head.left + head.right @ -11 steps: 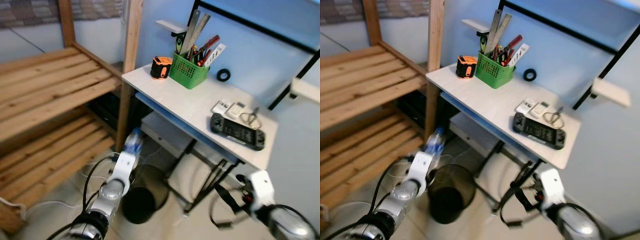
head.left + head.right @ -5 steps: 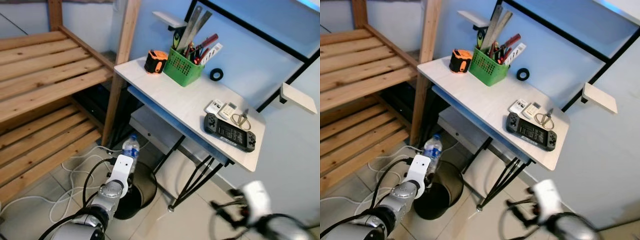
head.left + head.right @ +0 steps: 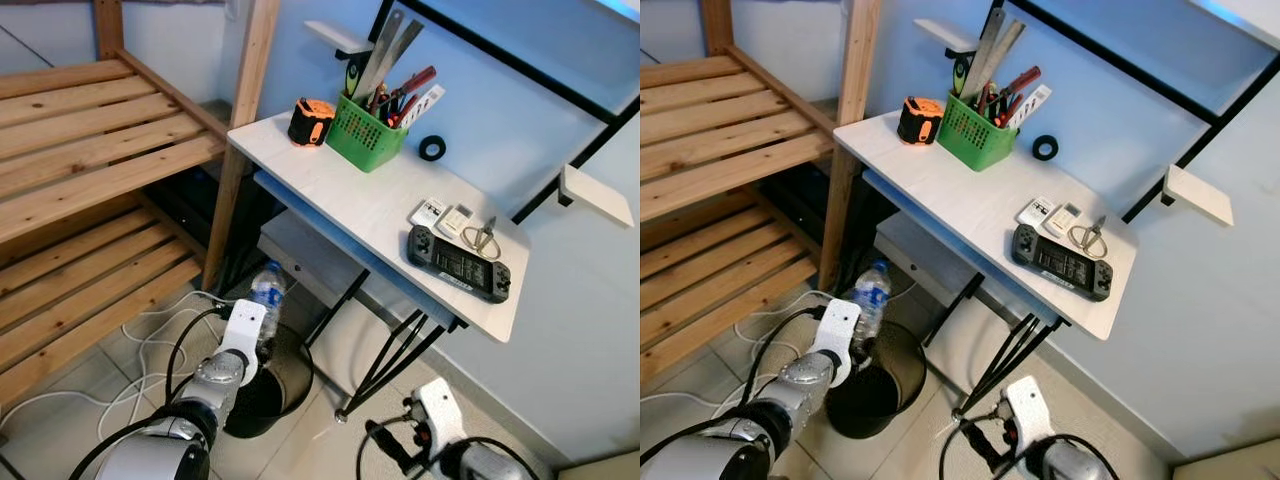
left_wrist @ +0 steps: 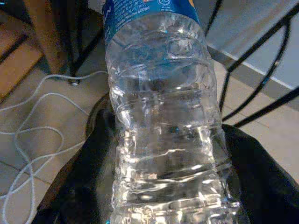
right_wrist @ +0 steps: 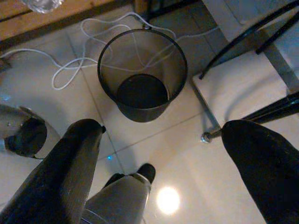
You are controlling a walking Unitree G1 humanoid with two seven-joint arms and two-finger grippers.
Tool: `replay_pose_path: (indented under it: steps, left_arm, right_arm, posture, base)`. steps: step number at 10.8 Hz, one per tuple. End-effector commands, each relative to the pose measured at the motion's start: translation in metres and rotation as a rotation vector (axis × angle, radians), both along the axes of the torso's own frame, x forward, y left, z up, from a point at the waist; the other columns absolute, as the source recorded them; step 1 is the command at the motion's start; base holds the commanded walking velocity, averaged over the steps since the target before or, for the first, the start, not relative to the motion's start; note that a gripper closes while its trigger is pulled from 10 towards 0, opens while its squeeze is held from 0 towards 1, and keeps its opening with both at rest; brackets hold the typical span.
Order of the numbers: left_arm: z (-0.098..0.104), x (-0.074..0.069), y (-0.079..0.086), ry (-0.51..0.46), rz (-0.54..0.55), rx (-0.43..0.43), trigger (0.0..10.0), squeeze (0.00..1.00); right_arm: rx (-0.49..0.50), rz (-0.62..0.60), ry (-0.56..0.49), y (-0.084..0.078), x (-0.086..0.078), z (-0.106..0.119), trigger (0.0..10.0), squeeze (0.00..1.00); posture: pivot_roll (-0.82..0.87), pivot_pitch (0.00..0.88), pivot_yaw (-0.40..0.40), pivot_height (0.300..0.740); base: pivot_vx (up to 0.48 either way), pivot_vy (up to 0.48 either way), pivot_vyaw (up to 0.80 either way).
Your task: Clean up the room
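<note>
Clear plastic, with a blue label and a blue cap, the water bottle (image 3: 266, 288) is clamped between the black fingers (image 4: 84, 186) of the left gripper (image 3: 262, 335), held upright at the far rim of the black mesh bin (image 5: 142, 74). The bin stands on the pale tiled floor (image 5: 187, 154) under the front edge of the white desk (image 3: 360, 205), beside the desk's black legs (image 3: 395, 355) and close to the post of the wooden shelves (image 3: 90, 150). White cables (image 5: 74, 70) loop over the tiles on the shelf side of the bin and run against its far rim. The right gripper (image 5: 163, 158) hangs low over bare tiles on the other side of the desk legs, well apart from the bin, its fingers spread wide with nothing between them.
</note>
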State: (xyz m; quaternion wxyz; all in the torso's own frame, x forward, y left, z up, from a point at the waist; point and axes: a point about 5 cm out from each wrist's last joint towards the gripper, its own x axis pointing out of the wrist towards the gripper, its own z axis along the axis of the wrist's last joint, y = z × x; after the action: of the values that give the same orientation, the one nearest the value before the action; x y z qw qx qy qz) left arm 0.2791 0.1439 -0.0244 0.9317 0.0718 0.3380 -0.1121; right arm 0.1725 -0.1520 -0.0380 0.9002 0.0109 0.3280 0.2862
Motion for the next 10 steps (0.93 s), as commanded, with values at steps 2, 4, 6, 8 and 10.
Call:
replay_pose_path:
  steps: [2, 4, 6, 8, 10]
  left_arm:
    - [0.006, 0.005, -0.021, -0.007, -0.120, -0.042, 10.0, 1.00]
    - [0.004, 0.003, -0.021, 0.005, -0.174, -0.019, 10.0, 1.00]
    - [0.000, -0.001, -0.021, 0.035, -0.251, 0.052, 10.0, 1.00]
    - [0.003, 0.004, -0.011, 0.015, -0.214, 0.161, 10.0, 0.00]
    - [0.020, 0.020, -0.012, -0.114, -0.103, 0.026, 10.0, 0.00]
  right_arm:
    - [-0.029, -0.023, -0.029, -0.022, 0.001, 0.009, 10.0, 0.00]
    - [-0.019, -0.028, -0.033, -0.020, -0.003, 0.008, 10.0, 0.00]
    - [0.000, -0.043, -0.021, -0.011, -0.007, 0.005, 10.0, 0.00]
    - [0.003, -0.079, -0.038, -0.006, -0.007, 0.004, 10.0, 0.00]
    - [-0.002, -0.203, -0.115, -0.007, 0.013, 0.008, 10.0, 0.00]
  posture:
    - [-0.25, 0.031, -0.295, 0.740]
    - [-0.25, 0.049, -0.276, 0.740]
    - [-0.26, 0.074, -0.248, 0.740]
    - [-0.26, 0.073, -0.210, 0.740]
    - [-0.23, 0.049, -0.148, 0.740]
  base:
    - [0.000, 0.000, 0.00]
    - [0.000, 0.000, 0.00]
    - [0.000, 0.000, 0.00]
    - [0.000, 0.000, 0.00]
    - [0.000, 0.000, 0.00]
